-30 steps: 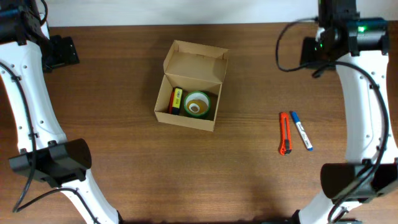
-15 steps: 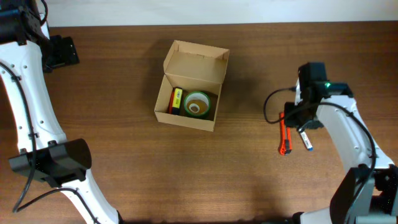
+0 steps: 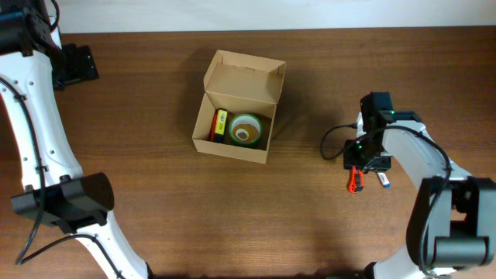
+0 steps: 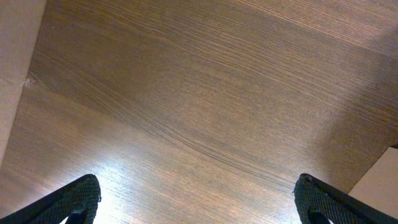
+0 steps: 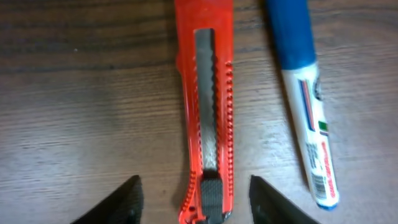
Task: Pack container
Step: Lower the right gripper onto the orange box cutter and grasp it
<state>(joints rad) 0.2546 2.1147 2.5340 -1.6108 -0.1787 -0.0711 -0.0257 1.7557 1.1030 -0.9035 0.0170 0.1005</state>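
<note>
While its flap lid stands raised, the container (image 3: 229,149) sits near the middle of the tabletop (image 3: 155,201), well apart from both arms.
It is plain tan cardboard, rectangular, its lid hinged at the far side with side tabs. A green tape roll (image 3: 246,129) and a yellow-and-red item (image 3: 218,125) lie inside. The right gripper (image 5: 193,202), jaws partly spread and holding nothing, straddles a red cutter (image 5: 205,93) beside a blue marker (image 5: 305,118). The left gripper (image 4: 199,202) gapes wide, empty. The tabletop is dark brown woodgrain, and a pale wall (image 3: 232,14) edges its far side.
</note>
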